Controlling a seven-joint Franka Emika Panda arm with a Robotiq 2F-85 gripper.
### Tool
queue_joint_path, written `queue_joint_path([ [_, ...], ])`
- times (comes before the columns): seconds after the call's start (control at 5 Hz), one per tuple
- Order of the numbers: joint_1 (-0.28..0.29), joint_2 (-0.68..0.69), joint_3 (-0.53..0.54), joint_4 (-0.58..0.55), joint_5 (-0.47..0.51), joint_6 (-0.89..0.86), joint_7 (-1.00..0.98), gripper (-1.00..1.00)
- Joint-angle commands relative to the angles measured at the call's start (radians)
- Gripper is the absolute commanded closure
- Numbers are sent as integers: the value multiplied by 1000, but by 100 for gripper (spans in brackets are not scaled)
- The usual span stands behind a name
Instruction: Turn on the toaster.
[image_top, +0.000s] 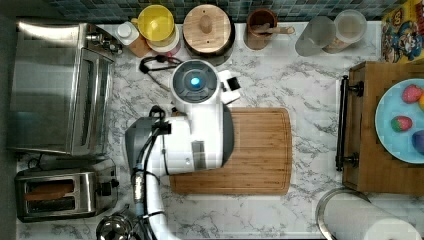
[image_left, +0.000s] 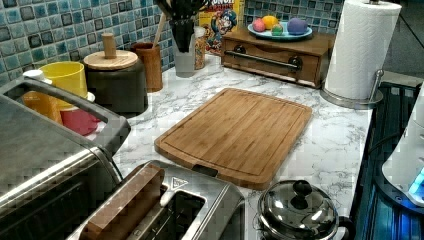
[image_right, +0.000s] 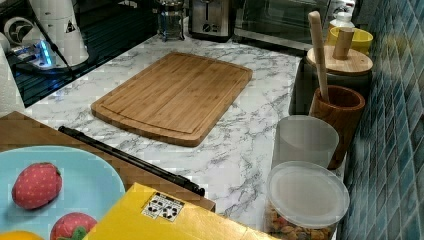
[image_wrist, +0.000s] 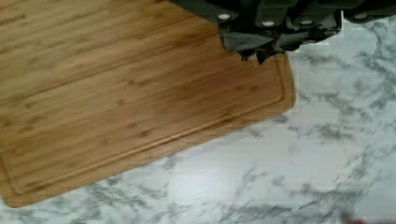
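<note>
Down at the counter's corner, your toaster (image_top: 62, 192) is sitting as a small boxy steel unit with two long top slots, a brown slice (image_top: 49, 191) filling one of them, and a black lever and knob (image_top: 106, 188) sticking out of the end facing the cutting board (image_top: 260, 150). Seen in the top view, it is lying toward the top view's lower left of the claw, just below the larger toaster oven (image_top: 60, 87) and just beside a lidded steel pot (image_top: 114, 227).

Your arm (image_top: 197, 120) is hanging high over the cutting board, its white body covering the board's end in the top view, well apart from the toaster. Through the wrist camera you are looking straight down on the claw (image_wrist: 261, 53), whose dark fingertips are showing above the board's corner where wood meets marble countertop (image_wrist: 280, 177). Those fingers are pressed together. Nothing is visibly sitting between them.
</note>
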Motion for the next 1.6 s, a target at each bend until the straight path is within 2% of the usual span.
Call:
queue_joint_path([
  [0.2, 70, -147, 151, -181, 118, 33, -121, 100],
  [0.4, 93, -204, 175, -231, 145, 33, -147, 100],
  [0.6, 83, -232, 228, -260, 163, 18, -167, 100],
  [1.0, 146, -282, 272, -300, 202, 13, -211, 100],
  [1.4, 203, -255, 305, -270, 233, -30, -189, 100],
  [1.6, 211, -264, 326, -259, 271, -25, -199, 100],
])
